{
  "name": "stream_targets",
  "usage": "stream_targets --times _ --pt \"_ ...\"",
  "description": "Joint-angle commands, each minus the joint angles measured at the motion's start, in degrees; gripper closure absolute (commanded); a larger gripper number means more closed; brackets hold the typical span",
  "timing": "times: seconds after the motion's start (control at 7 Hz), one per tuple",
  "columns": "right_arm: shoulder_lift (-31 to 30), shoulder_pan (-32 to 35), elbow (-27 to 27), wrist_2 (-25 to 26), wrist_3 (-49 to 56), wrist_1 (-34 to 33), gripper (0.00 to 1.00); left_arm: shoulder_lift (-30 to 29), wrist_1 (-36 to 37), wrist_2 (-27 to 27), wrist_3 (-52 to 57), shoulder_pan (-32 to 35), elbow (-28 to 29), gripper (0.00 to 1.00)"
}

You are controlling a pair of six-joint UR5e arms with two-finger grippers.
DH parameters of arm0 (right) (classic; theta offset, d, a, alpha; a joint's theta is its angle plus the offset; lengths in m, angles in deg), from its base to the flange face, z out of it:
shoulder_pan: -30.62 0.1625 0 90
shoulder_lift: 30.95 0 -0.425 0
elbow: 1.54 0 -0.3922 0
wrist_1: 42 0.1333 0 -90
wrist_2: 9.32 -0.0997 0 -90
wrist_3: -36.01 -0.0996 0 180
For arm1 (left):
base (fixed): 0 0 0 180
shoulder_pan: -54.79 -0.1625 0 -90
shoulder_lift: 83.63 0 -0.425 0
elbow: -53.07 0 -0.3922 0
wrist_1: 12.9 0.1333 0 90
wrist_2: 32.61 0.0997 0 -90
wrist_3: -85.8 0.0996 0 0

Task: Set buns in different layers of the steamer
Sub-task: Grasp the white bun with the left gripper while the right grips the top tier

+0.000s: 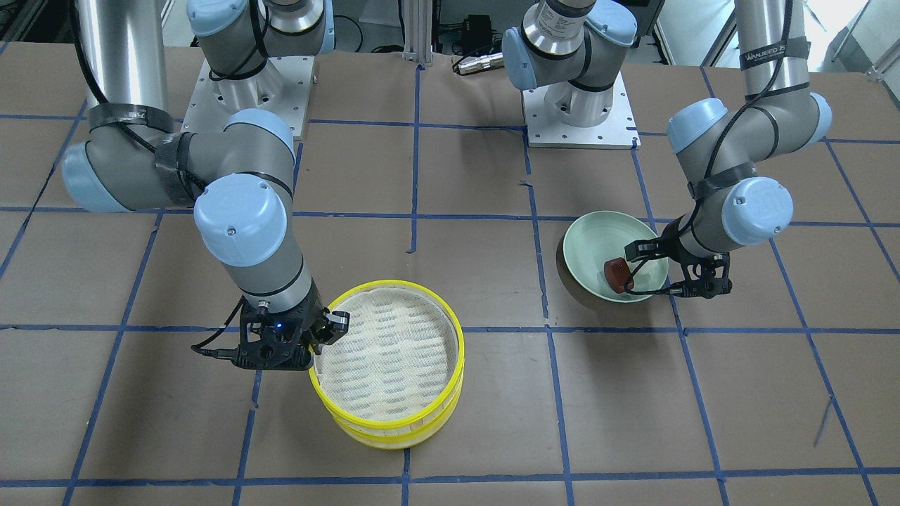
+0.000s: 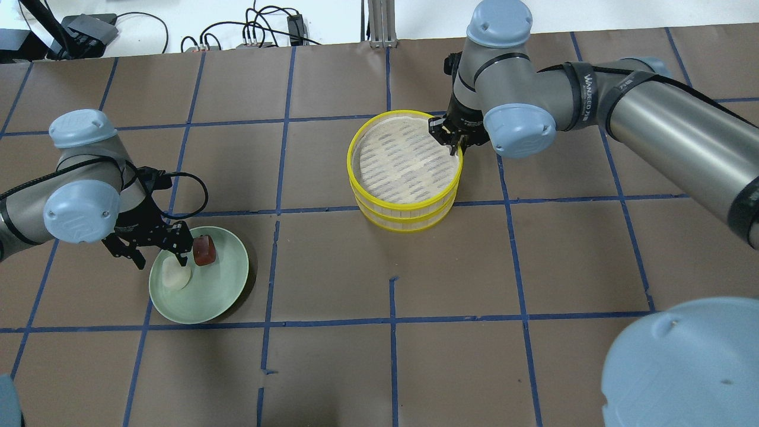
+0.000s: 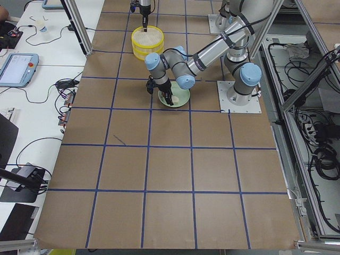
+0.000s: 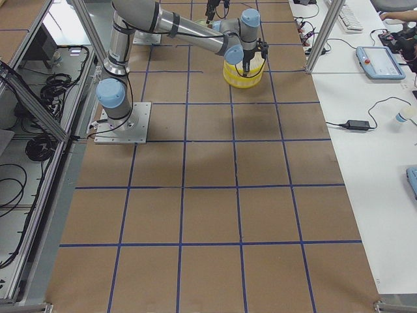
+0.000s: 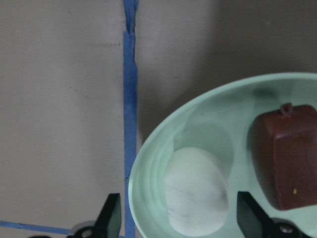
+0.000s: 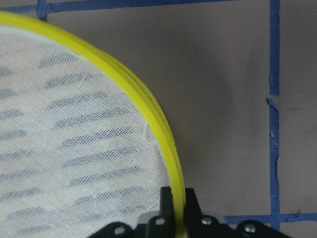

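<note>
Brown paper marked into squares by blue tape covers the table (image 2: 533,267). Toward the far middle of it, seen from over the robot's shoulders, the two steamer layers stand stacked, the top tray (image 2: 351,157) sitting squarely on the lower tray (image 2: 409,218). The top tray's white perforated liner is bare.

The right gripper (image 6: 175,198) is at the right side of that stack. Its fingers are drawn narrow and pinch the top tray's yellow rim, one finger inside it and one outside.

Well apart, on the near left, sits the pale green plate (image 2: 219,290), with both buns on it. The white bun (image 5: 195,198) and the dark reddish-brown bun (image 5: 285,156) lie just beside each other.

The left gripper (image 5: 178,213) hangs low over the plate with its fingers spread wide, straddling the white bun. One fingertip is outside the plate's rim and the other is between the two buns. Neither fingertip clearly touches the white bun.
</note>
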Motion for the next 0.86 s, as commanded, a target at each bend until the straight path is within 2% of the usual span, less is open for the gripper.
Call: stream_targets --times 0.0,0.29,0.57,0.71 --pt "-1.3 0.0 0.0 0.3 -0.1 -0.1 0.83 0.0 0.2 -0.1 -0.3 0.0 -0.7 0.2" --pt "-3.9 -0.4 -0.3 0.4 0.2 1.0 0.83 0.0 0.4 -0.1 -0.3 0.0 -0.8 0.37" --pt "-7.1 -6.7 -0.6 0.3 4.1 5.1 0.83 0.0 0.5 -0.1 -0.3 0.0 -0.6 0.58" --pt "-8.3 -11.2 -0.7 0.2 10.2 7.5 0.83 0.0 0.5 -0.1 -0.4 0.0 -0.6 0.76"
